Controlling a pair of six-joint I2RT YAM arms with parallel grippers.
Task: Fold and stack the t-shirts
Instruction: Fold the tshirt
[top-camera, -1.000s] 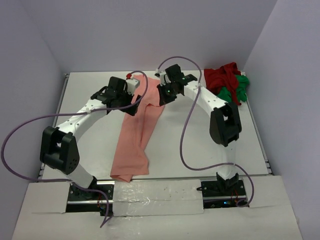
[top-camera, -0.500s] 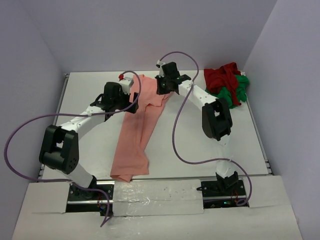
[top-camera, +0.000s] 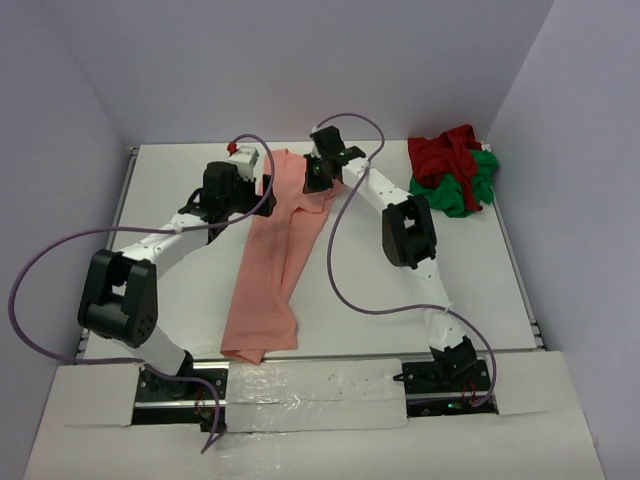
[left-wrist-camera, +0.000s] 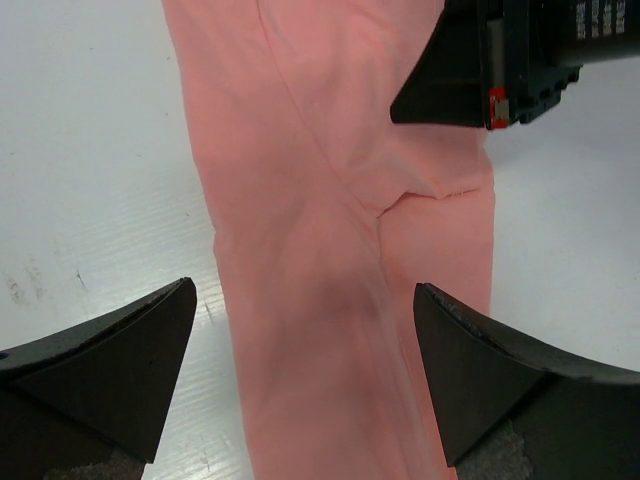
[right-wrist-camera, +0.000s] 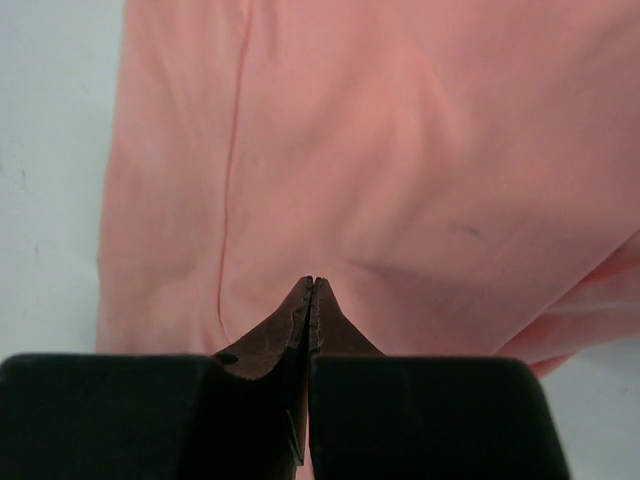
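The salmon-pink t-shirt lies as a long rumpled strip from the table's middle back down to the front edge. My left gripper hovers open over its upper left part, and in the left wrist view the cloth passes between the spread fingers. My right gripper is shut, its tips down against the pink cloth near the shirt's top; no cloth shows between them. The dark red t-shirt and the bright green t-shirt lie crumpled together at the back right.
The white table is boxed in by pale walls at the back and both sides. Purple cables loop from both arms over the table. The right gripper's black body shows at the top of the left wrist view.
The right gripper has swung left and back, from beside the shirt's right edge onto its top part. The left gripper has moved slightly back. Both jaws kept their state.
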